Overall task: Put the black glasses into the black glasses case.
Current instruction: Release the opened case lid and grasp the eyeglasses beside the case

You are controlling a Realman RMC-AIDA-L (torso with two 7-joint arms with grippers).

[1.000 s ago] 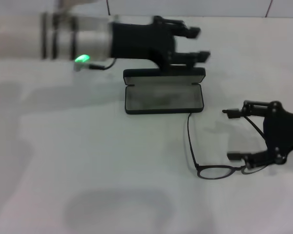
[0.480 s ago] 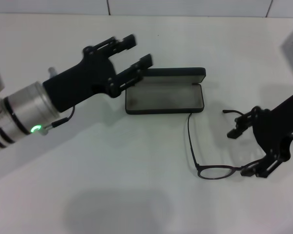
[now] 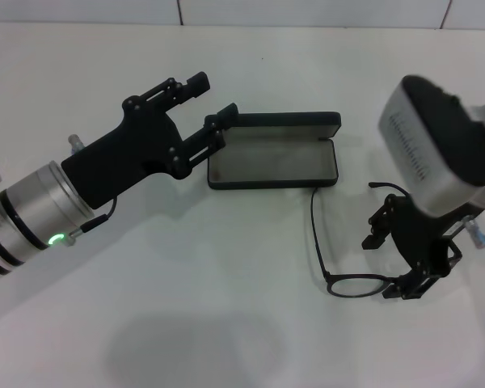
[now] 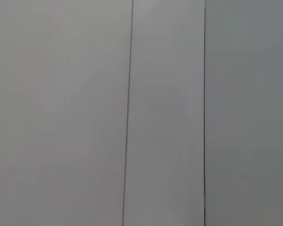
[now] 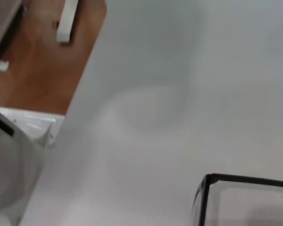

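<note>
One black glasses (image 3: pixel 345 267) on table, one open black glasses case (image 3: pixel 272 160), left pincer (image 3: pixel 208 102) apart, right pincer (image 3: pixel 392 265) apart.

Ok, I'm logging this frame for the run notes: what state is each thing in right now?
black glasses case: open, lid up, nothing inside, on the table.
black glasses: unfolded, flat on the table outside the case.
right gripper: open, spanning the glasses' bridge.
left gripper: open, holding nothing, by the case's left end.

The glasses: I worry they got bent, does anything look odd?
No visible damage. The black glasses lie outside the open black glasses case, temples unfolded, one tip beside the case. The right gripper straddles their bridge.
</note>
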